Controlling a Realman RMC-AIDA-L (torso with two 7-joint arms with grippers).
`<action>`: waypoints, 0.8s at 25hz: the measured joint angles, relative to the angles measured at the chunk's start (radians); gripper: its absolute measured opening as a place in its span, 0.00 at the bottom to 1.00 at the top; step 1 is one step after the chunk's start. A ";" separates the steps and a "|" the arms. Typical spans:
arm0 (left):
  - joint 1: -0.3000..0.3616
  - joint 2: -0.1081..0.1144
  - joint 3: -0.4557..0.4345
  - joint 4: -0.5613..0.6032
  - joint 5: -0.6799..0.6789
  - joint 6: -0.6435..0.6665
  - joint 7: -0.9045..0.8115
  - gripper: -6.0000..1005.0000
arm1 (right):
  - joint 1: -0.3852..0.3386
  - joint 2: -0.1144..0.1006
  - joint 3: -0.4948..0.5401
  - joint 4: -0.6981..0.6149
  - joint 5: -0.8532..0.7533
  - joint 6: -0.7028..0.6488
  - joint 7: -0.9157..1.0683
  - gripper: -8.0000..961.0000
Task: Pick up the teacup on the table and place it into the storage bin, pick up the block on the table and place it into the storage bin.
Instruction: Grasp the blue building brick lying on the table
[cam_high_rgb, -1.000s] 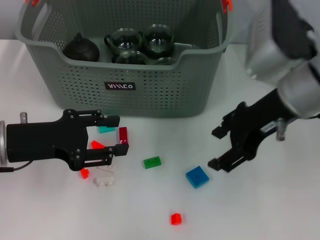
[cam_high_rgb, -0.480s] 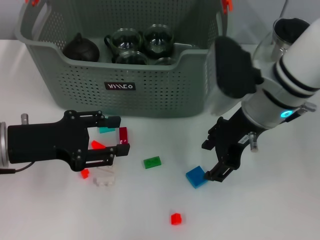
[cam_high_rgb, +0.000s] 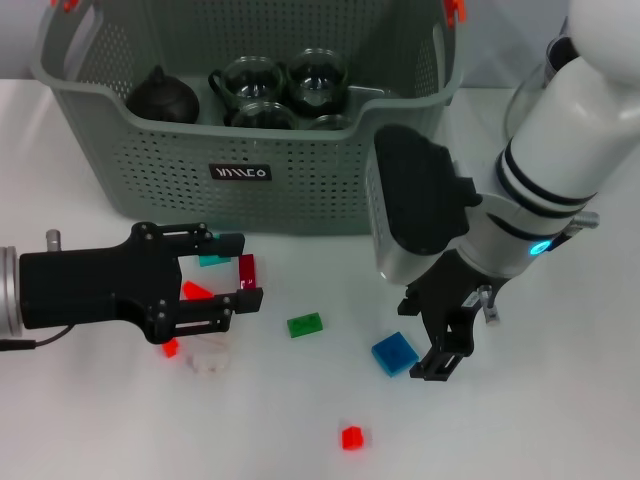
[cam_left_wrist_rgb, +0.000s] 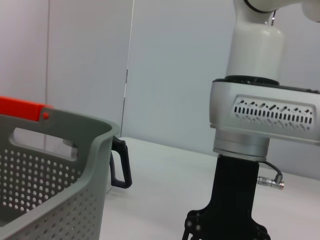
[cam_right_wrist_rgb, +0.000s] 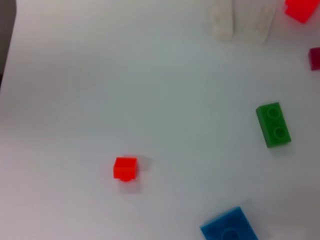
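The grey-green storage bin (cam_high_rgb: 300, 170) stands at the back and holds several glass teacups (cam_high_rgb: 255, 85) and a black teapot (cam_high_rgb: 160, 97). Loose blocks lie in front of it: blue (cam_high_rgb: 395, 353), green (cam_high_rgb: 304, 324), small red (cam_high_rgb: 351, 437), dark red (cam_high_rgb: 246, 268), teal (cam_high_rgb: 212, 259) and white (cam_high_rgb: 208, 358). My right gripper (cam_high_rgb: 425, 338) is open and empty, pointing down just right of the blue block. My left gripper (cam_high_rgb: 240, 268) is open and empty, its jaws spread well above the dark red block. The right wrist view shows the red (cam_right_wrist_rgb: 125, 167), green (cam_right_wrist_rgb: 273, 125) and blue (cam_right_wrist_rgb: 230, 227) blocks.
Two more red blocks (cam_high_rgb: 195, 291) (cam_high_rgb: 169, 347) lie under the left gripper. The left wrist view shows the bin's corner (cam_left_wrist_rgb: 50, 165), a black handle (cam_left_wrist_rgb: 120, 167) beside it, and the right arm (cam_left_wrist_rgb: 260, 125) standing over the table.
My right arm has moved down, bringing its gripper lower beside the blue block. The left gripper and the blocks have not moved.
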 joint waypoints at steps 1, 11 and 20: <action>0.000 0.000 0.000 -0.004 0.000 -0.001 0.000 0.65 | 0.000 0.000 -0.007 0.001 0.000 0.004 0.000 0.83; 0.001 0.002 -0.023 -0.006 -0.007 0.005 0.009 0.65 | 0.015 0.000 -0.049 0.011 0.001 0.014 -0.006 0.83; -0.001 0.004 -0.026 -0.031 -0.015 -0.014 0.011 0.65 | 0.033 0.000 -0.096 0.027 -0.004 0.025 -0.047 0.83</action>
